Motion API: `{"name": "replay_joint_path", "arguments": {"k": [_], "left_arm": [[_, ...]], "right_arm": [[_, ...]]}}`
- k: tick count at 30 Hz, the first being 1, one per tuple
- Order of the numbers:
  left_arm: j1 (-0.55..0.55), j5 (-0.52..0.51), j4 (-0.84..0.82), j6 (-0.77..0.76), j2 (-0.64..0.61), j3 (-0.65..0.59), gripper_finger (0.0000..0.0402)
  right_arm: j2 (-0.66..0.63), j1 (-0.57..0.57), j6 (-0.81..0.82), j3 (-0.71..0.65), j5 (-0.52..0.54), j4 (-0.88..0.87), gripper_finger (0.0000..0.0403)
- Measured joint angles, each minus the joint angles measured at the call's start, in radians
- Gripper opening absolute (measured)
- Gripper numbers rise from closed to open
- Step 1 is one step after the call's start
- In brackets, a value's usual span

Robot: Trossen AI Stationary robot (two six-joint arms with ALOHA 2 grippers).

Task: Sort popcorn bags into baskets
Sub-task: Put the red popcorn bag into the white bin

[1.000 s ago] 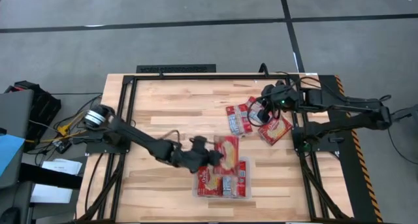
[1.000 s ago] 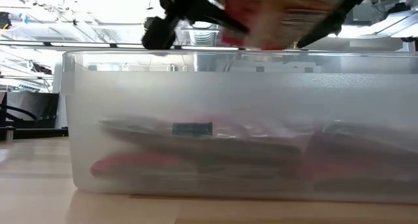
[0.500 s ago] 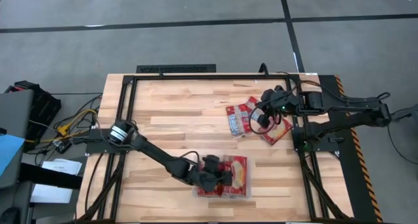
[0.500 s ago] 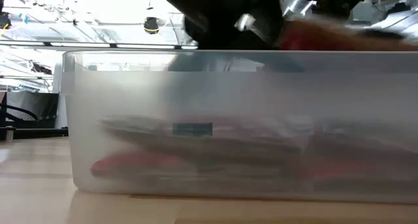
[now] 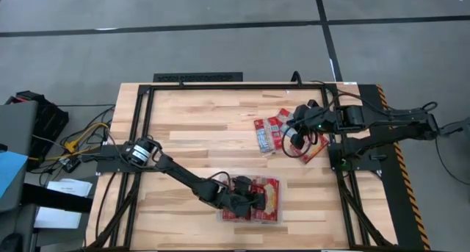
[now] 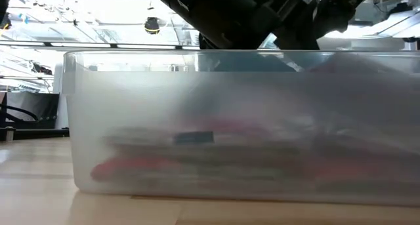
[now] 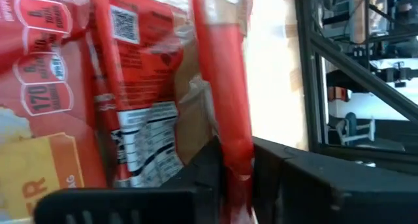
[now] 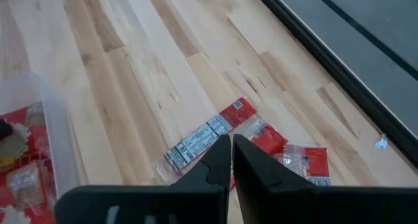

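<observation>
A clear plastic bin (image 5: 277, 217) stands near the table's front edge, and several red popcorn bags lie flat in it (image 6: 197, 153). My left gripper (image 5: 253, 198) is down inside the bin, shut on one red bag (image 5: 269, 193). My right gripper (image 5: 291, 139) hangs shut and empty above a group of loose red bags (image 5: 266, 133) lying flat on the table's right side. These bags also show in the right wrist view (image 8: 215, 136). Another bag (image 5: 314, 148) lies partly under the right arm. My left gripper pinches the bag's red edge strip (image 7: 230, 129) between its two fingers. The strip runs on away from the fingertips. The bag is down in the bin over the other bags; whether it rests on them, I cannot tell.
The bin's frosted wall (image 6: 72, 120) fills the low view. A black frame (image 5: 198, 78) runs round the tabletop. Bare wood (image 5: 191, 127) lies between the bin and the far edge.
My left gripper has carried the red bag toward the near edge and down from above the bin's rim into the bin. My right gripper has shifted a little toward the near edge over the loose bags.
</observation>
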Motion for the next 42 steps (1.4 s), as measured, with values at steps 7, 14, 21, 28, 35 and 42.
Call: {"name": "replay_joint_path", "arguments": {"k": [7, 14, 21, 28, 35, 42], "left_arm": [[0.01, 0.02, 0.004, 0.005, -0.002, -0.001, 0.0129], [0.026, 0.093, 0.037, 0.002, -0.003, -0.002, 0.0232], [0.053, 0.16, 0.037, 0.038, -0.042, -0.002, 0.0279], [0.06, 0.166, -0.116, 0.037, -0.122, -0.002, 0.0281], [0.062, 0.162, -0.238, 0.048, -0.204, -0.003, 0.0281], [0.149, 0.041, -0.347, 0.247, -0.355, -0.002, 0.0281]], "right_arm": [[0.0, 0.009, -0.008, 0.0, 0.0, -0.012, 0.0035], [0.0, 0.009, -0.009, 0.0, 0.0, -0.015, 0.0032], [0.0, 0.002, -0.009, 0.0, 0.0, -0.016, 0.0037], [0.0, 0.002, -0.008, 0.0, 0.0, -0.019, 0.0034], [0.0, -0.003, -0.004, 0.0, 0.015, -0.018, 0.0024], [0.041, -0.072, 0.123, -0.025, 0.104, -0.079, 0.0023]]}}
